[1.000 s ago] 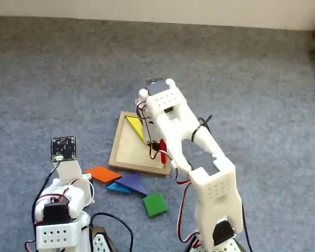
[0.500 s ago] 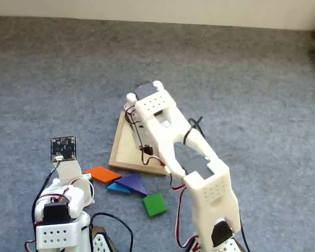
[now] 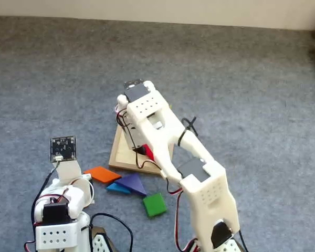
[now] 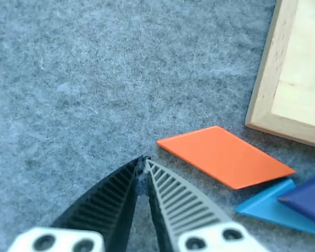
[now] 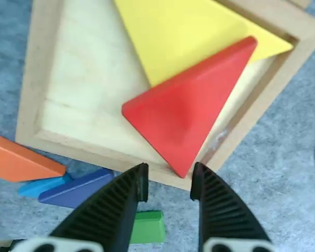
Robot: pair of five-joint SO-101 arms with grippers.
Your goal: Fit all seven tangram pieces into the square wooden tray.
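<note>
The red triangle [image 5: 186, 118] is in the wooden tray [image 5: 34, 68], but it does not look flat yet. One sharp corner lies on top of the yellow triangle [image 5: 184, 37]. The other sharp corner reaches the tray's wall, right in front of the right tool [image 5: 168, 181]. I think it leans like that because the yellow piece is holding one end up.

The right tool's two fingers are apart, and the red corner sits just ahead of the gap. It may be touching a finger, but that is hard to see. The tool is low and close, likely so it can push the red piece into place.

The red triangle's long side runs along the tray wall next to the tool. Its square corner points into the bare middle of the tray.

The left tool [image 4: 145, 165] has its fingers together and holds nothing. It hangs over the grey worktop [image 4: 68, 79], just beside the orange piece [image 4: 220, 156]. That is a handy spot for picking one up.

The orange piece lies outside the tray, near its corner. A light blue piece [image 4: 268, 210] and a dark blue piece [image 4: 310, 199] are beside it. The green square [image 3: 155, 204] is a bit further off.
</note>
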